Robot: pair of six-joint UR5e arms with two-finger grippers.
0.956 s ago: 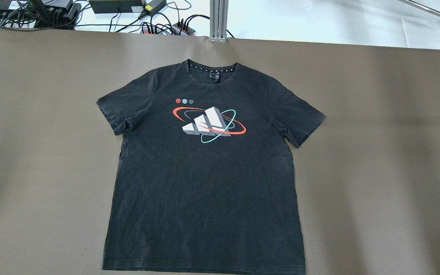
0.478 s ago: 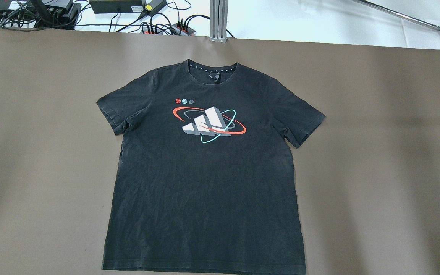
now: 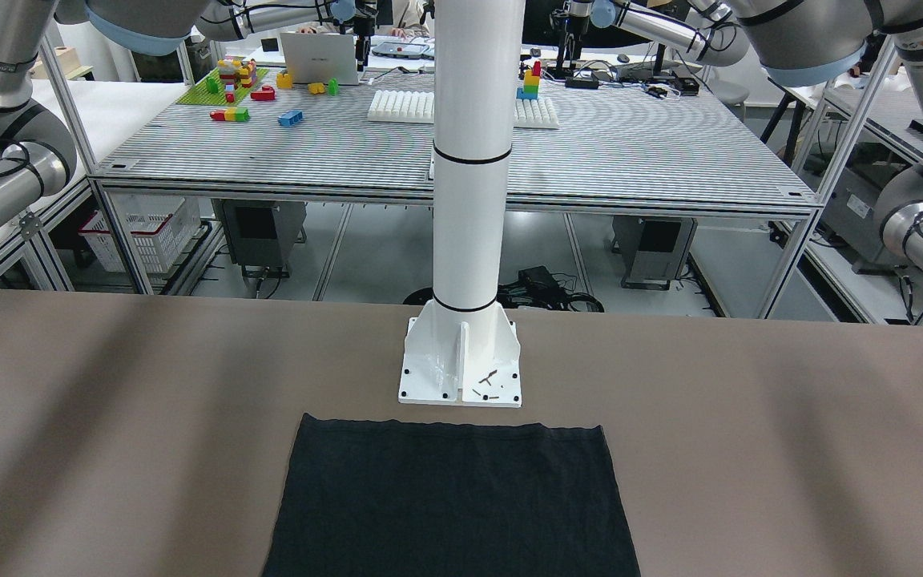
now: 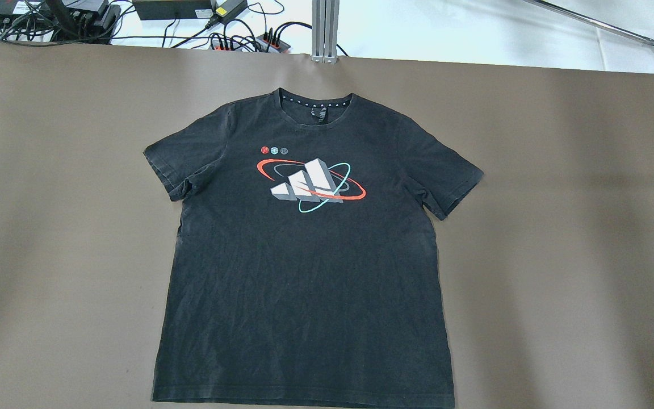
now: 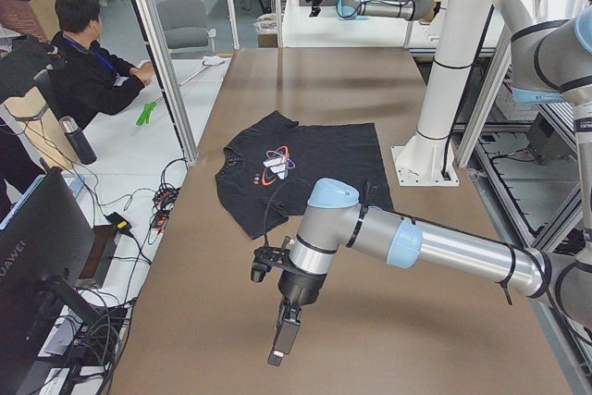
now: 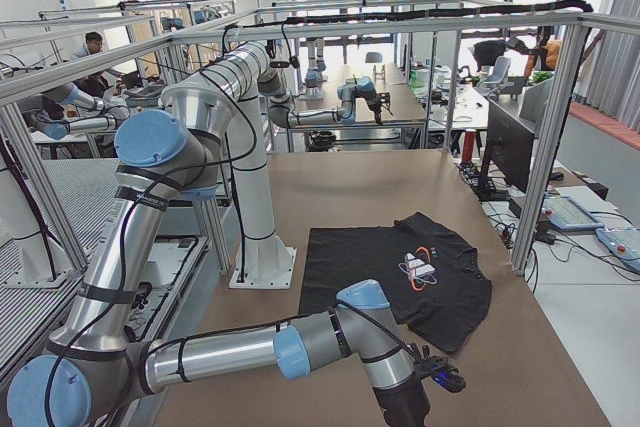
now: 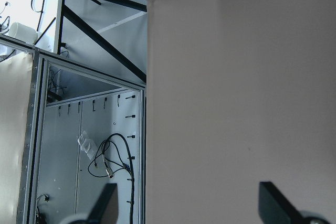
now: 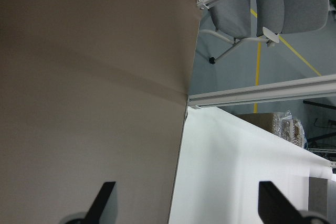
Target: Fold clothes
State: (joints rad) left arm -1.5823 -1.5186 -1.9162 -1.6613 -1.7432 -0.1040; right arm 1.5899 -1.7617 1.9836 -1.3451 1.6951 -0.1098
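Fingers of left gripper: two dark tips, set wide apart over the brown table, close to its edge at the robot's left end.

Fingers of right gripper: likewise spread wide, above the table's edge at the robot's right end, with a white surface just beyond it.

Left arm: the near arm in the exterior left view. It reached level across the table's left end, wrist bent down, gripper pointing at a slant toward the tabletop and clear of it, well apart from the garment.

Right arm: the near arm in the exterior right view. It stretched low over the table's right end with its wrist turned downward; the gripper was cut off by the lower border of that view.

Black T-shirt: one, spread flat at the middle of the table, print side up. Its collar lay toward the far edge and its hem toward the robot's edge, just short of the white pedestal. Both sleeves were laid out sideways. The three-bar logo with red and teal rings sat on the chest.
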